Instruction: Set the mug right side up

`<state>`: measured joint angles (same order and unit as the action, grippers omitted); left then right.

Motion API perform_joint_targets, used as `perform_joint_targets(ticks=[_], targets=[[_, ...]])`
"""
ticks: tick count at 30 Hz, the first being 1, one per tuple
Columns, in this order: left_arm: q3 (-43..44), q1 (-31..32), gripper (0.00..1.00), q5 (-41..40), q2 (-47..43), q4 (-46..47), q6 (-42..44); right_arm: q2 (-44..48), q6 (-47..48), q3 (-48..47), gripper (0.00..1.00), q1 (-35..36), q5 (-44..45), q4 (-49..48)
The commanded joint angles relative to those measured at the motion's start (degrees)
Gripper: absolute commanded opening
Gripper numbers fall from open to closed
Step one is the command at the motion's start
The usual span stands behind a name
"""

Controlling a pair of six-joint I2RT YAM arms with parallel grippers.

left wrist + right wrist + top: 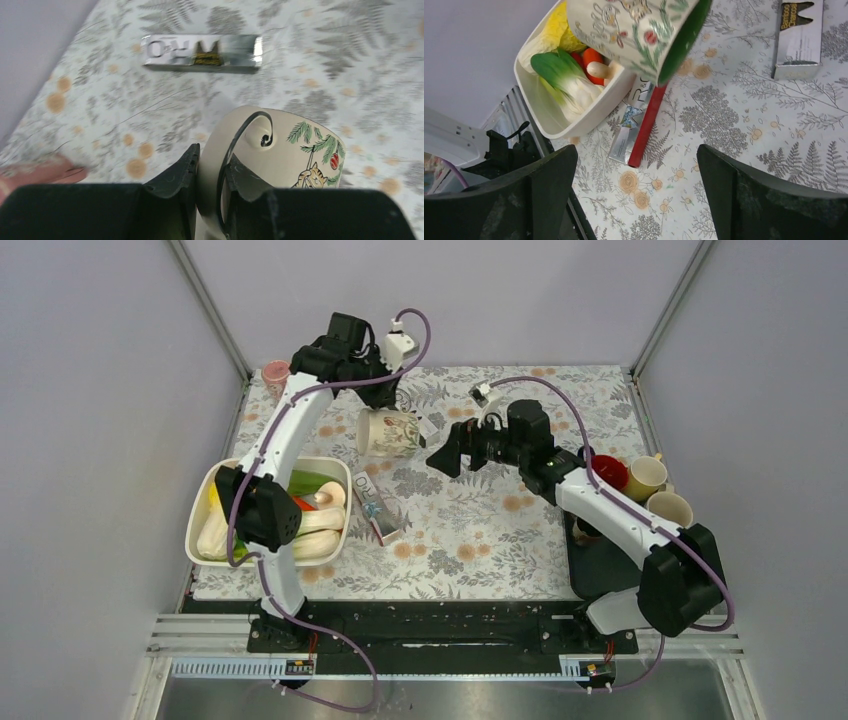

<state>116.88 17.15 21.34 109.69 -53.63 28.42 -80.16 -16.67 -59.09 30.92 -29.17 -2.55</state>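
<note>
A: Where is the mug [388, 433] at this moment?

B: It hangs above the bench [480, 530], lying almost on its side. The left pincer [210, 161] is clamped on the mug's handle [252, 131].

A: And the other arm?

B: The right pincer [447, 452] waits near the mug with its fingers [549, 180] wide apart, holding nothing.

A: What can go wrong from here?

B: I think the grip is the weak point. Only the handle is between the pads, and the heavy body of the mug hangs to one side. If the wrist turns quickly, the mug can swing in the grip or slide out.

A: And where does it fall?

B: In the right wrist view the white basin [589, 117] with vegetables and a long box [640, 131] appear under it, so it probably lands on one of them and rolls away.

A: Does the right arm bring a risk?

B: Yes. If it closes in while the mug is tilted, one finger can push the wall and knock the mug loose.
</note>
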Motion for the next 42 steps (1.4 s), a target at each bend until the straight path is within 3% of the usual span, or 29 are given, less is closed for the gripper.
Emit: perform_joint_targets(ticks=[1, 3, 9, 13, 16, 22, 29, 35, 42], targets=[[6.13, 3.36, 0.0, 7.26, -6.13, -0.48, -2.79, 0.06, -0.44, -5.24, 0.99, 0.9, 1.71, -1.25], [5.79, 3.68, 0.0, 7.02, -6.53, -0.54, -2.59, 1.54, 3.22, -6.4, 1.0, 0.8, 13.06, 9.87], [4.09, 3.3, 0.0, 2.96, -6.18, 0.05, -2.32, 3.02, 7.74, -6.08, 1.0, 0.11, 45.9, 26.97], [1.89, 3.04, 0.0, 0.44, -6.85, 1.51, -2.34, -3.15, 5.84, -9.13, 0.94, -2.75, 56.78, 34.78], [1.04, 2.81, 0.0, -0.36, -7.36, 1.53, -1.81, -9.09, 5.85, -11.91, 0.85, -5.03, 63.08, 37.89], [-0.94, 2.62, 0.0, -0.86, -8.81, 1.52, -0.44, -19.46, 4.19, -17.96, 0.7, -10.31, 62.91, 43.57], [-1.85, 2.27, 0.0, -0.2, -8.87, 1.52, 0.14, -23.51, 2.22, -18.25, 0.69, -15.57, 58.24, 44.52], [-1.51, 2.27, 0.0, 0.69, -8.48, 1.52, -0.21, -28.07, 2.52, -18.64, 0.6, -17.64, 51.04, 44.5], [-2.04, 2.19, 0.0, 0.92, -8.8, 1.51, 0.17, -30.58, 2.82, -20.12, 0.57, -19.41, 51.31, 45.28]])
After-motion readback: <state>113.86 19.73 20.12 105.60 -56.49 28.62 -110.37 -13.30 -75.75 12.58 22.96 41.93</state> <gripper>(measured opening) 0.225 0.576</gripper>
